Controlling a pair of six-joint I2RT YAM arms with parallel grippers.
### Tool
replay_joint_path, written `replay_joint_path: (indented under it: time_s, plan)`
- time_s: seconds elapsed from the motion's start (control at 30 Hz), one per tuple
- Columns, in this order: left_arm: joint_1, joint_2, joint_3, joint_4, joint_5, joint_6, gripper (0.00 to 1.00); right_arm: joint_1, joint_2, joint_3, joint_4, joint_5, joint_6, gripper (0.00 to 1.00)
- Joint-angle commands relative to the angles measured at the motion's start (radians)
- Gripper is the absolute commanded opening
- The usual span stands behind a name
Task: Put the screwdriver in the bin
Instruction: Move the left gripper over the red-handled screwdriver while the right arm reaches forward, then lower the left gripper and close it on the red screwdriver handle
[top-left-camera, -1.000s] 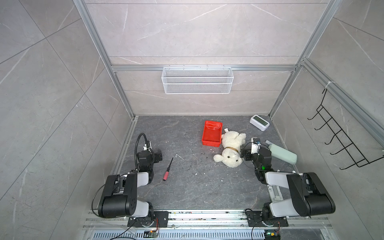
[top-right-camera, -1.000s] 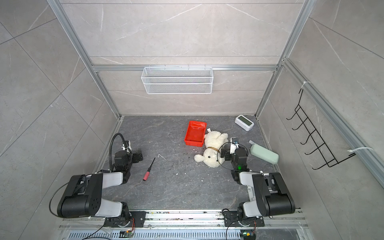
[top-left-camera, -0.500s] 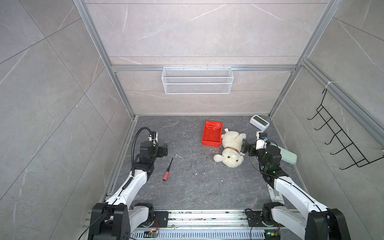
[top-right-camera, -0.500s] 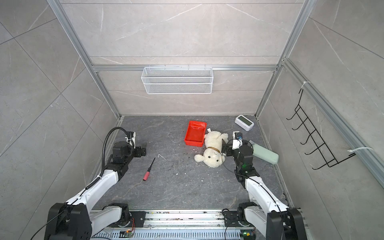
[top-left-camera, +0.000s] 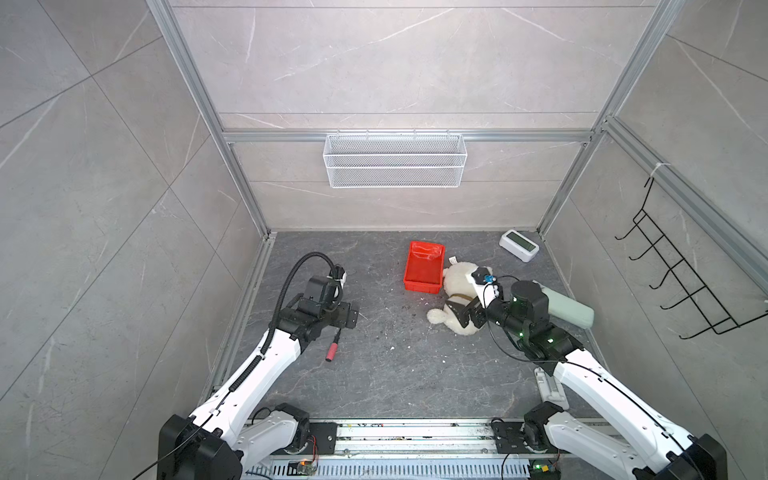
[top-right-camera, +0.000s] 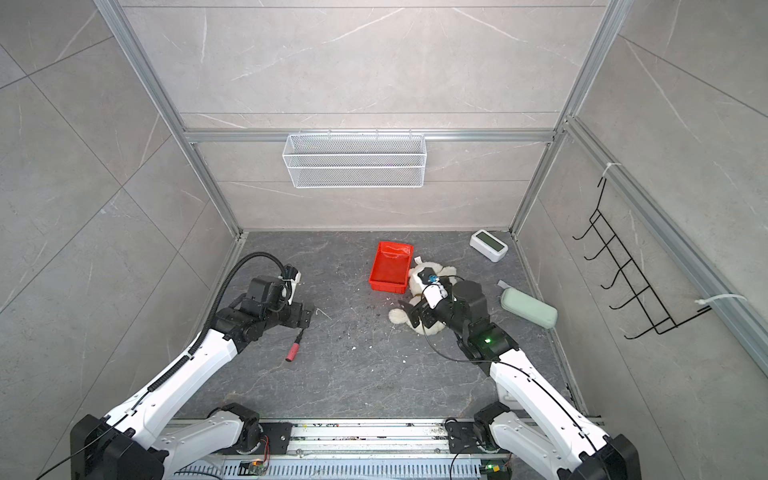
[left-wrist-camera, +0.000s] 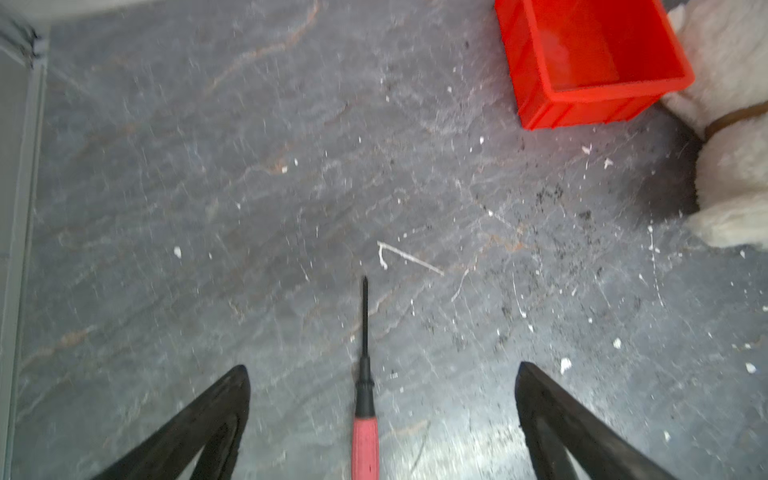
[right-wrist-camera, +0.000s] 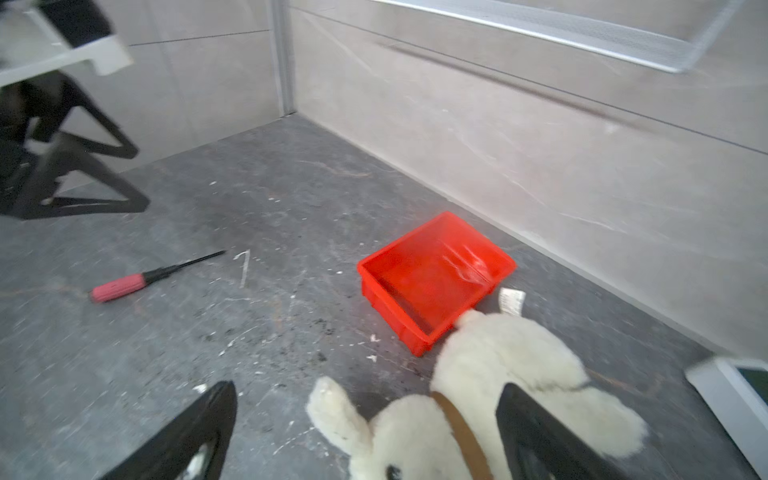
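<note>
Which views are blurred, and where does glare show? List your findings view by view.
Left wrist view: the floor is fairly sharp, with a bright glare patch beside the screwdriver. Right wrist view: soft overall, the left hand streaked, a white reflection inside the bin. Both top views: sharp and evenly lit.

Grey slab floor (top-left-camera: 386, 374), flecked.
On it, 5 items: screwdriver (top-left-camera: 332, 353), bin (top-left-camera: 422, 286), plush toy (top-left-camera: 457, 277), white display unit (top-left-camera: 519, 246), green case (top-left-camera: 569, 309).

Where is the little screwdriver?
In both top views the slim red-handled screwdriver lies on the floor at left, beneath the left pincer, apart from the red plastic tray.
</note>
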Motion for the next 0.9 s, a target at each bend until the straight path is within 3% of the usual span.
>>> replay_joint_path:
  time_s: [0.0,0.2,0.3,0.47,0.87]
  plan:
    - [-0.002,0.023,0.046,-0.193,-0.038,-0.066,1.0,0.087,0.036,0.055,-0.133,-0.052,-0.1,0.99]
    - [-0.002,0.144,0.08,-0.179,-0.067,0.022,1.0,0.269,0.148,0.136,-0.19,-0.001,-0.206,0.99]
    - [-0.002,0.225,0.118,-0.221,-0.081,0.145,1.0,0.311,0.18,0.15,-0.188,0.003,-0.213,0.99]
    - [-0.002,0.317,0.1,-0.279,-0.07,0.262,1.0,0.329,0.2,0.163,-0.185,-0.007,-0.21,0.99]
    - [-0.002,0.532,0.061,-0.29,-0.034,0.334,1.0,0.365,0.227,0.196,-0.214,-0.045,-0.208,0.99]
